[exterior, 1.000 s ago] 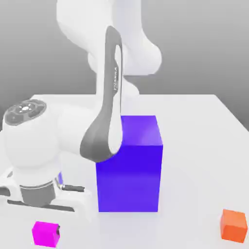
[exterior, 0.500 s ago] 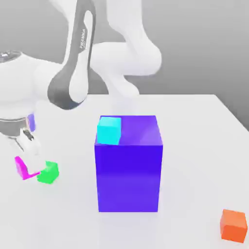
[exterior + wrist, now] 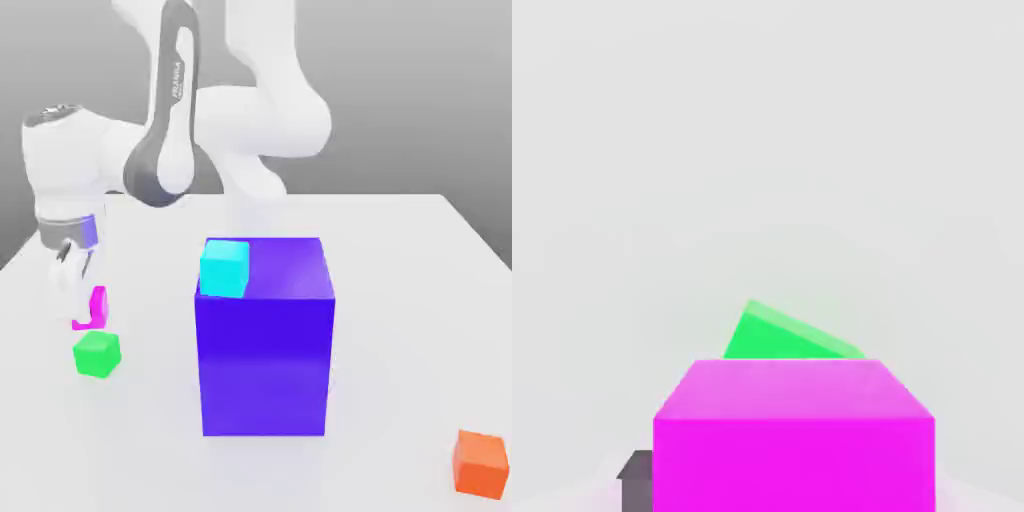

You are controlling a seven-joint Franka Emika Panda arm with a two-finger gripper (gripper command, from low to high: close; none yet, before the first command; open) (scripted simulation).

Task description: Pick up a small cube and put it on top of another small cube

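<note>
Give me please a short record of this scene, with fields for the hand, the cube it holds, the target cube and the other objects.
hand: shut on the magenta cube, raised above the table
magenta cube: held in the air, just above the green cube, not yet resting on it
green cube: on the table, at the exterior view's left
blue block: large, mid-table
cyan cube: on top of the blue block
orange cube: on the table, at the exterior view's lower right

You have a plain white worktop (image 3: 400, 270) carrying three things directly: a small green cube (image 3: 97, 354) near the exterior view's left edge, a big blue-violet cube (image 3: 265, 360) standing mid-surface, and a small orange cube (image 3: 481, 463) at the near corner on the exterior view's right.
</note>
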